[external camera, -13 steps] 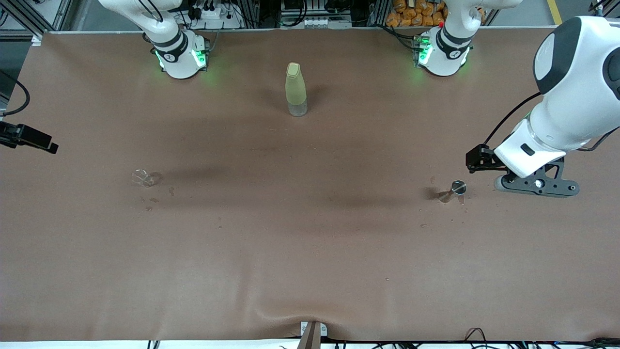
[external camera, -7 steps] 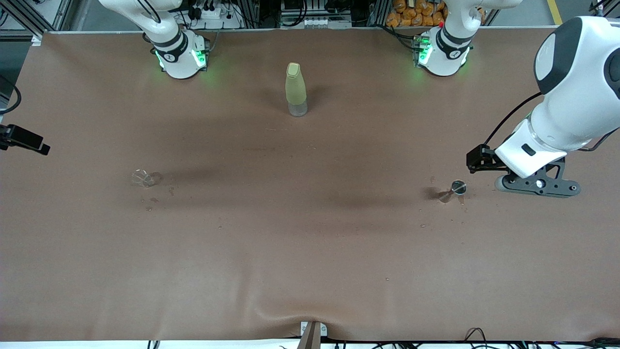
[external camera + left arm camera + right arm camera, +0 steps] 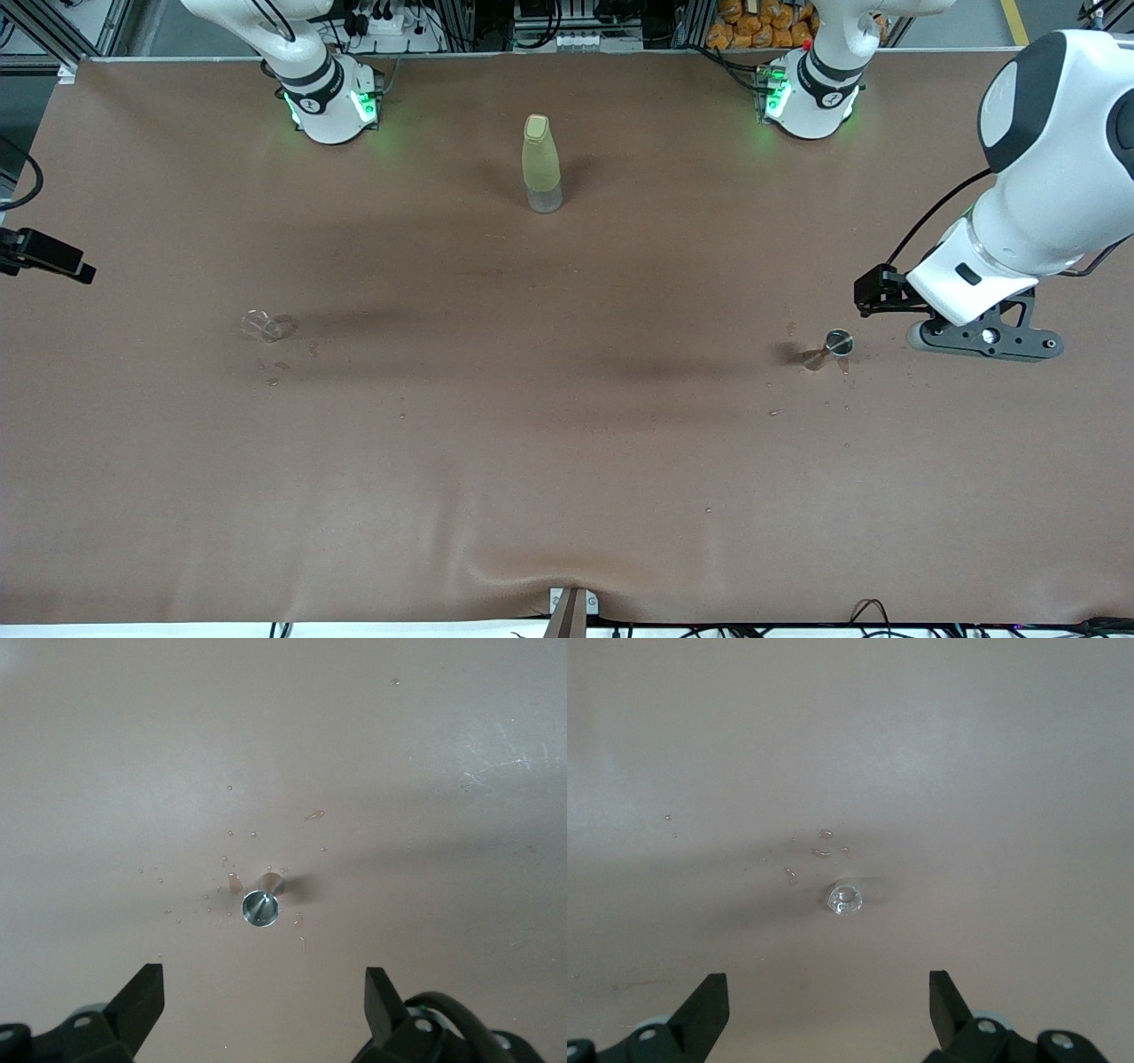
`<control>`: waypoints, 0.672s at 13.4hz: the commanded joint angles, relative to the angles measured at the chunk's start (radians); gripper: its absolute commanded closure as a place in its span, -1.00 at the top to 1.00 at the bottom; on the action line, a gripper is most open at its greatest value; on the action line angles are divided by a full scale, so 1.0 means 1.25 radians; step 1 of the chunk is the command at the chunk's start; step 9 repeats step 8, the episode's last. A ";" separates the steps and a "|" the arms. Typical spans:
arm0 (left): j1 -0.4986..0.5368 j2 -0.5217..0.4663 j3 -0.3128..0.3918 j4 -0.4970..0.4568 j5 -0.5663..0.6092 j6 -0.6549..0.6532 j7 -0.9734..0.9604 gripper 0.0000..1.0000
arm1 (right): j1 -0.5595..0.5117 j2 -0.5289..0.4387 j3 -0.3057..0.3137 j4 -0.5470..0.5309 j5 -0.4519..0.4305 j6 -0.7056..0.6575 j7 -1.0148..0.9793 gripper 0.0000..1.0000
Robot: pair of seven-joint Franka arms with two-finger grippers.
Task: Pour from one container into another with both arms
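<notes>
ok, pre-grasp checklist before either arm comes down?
1. Left gripper jaws open: ok.
2. Right gripper jaws open: ok.
3. Metal cup upright, centred between the left gripper's jaws in the left wrist view: ok.
4. Clear glass upright, centred between the right gripper's jaws in the right wrist view: ok.
5. Table dry around both containers: not ok, droplets beside each.
6. Bottle upright between the arm bases, apart from both containers: ok.

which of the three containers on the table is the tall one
The yellow-green bottle, standing between the arms' bases; the metal cup and clear glass are small and low.
</notes>
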 commanded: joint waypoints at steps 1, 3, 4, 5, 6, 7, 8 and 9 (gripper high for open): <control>0.005 -0.014 0.000 -0.007 -0.012 -0.007 0.011 1.00 | -0.001 -0.002 0.002 0.003 0.018 -0.006 0.000 1.00; 0.008 -0.012 0.000 -0.010 -0.012 -0.007 0.010 1.00 | -0.005 -0.002 0.001 0.003 0.018 -0.007 -0.001 1.00; 0.010 -0.009 0.001 -0.010 -0.012 -0.007 0.011 1.00 | -0.006 -0.002 0.001 0.003 0.018 -0.007 -0.001 1.00; 0.011 -0.009 0.002 -0.010 -0.012 -0.007 0.011 1.00 | -0.002 -0.002 0.001 0.004 0.018 -0.007 0.002 1.00; 0.011 -0.008 0.002 -0.010 -0.012 -0.007 0.010 1.00 | -0.002 -0.002 0.001 0.004 0.018 -0.006 0.000 1.00; 0.011 -0.007 0.002 -0.010 -0.012 -0.007 0.010 1.00 | -0.003 -0.002 0.002 0.004 0.019 -0.006 0.000 1.00; 0.011 -0.007 0.002 -0.010 -0.012 -0.007 0.011 1.00 | -0.002 -0.002 0.002 0.004 0.018 -0.007 0.000 1.00; 0.011 -0.007 0.002 -0.010 -0.012 -0.007 0.011 1.00 | -0.002 -0.002 0.002 0.004 0.018 -0.007 0.000 1.00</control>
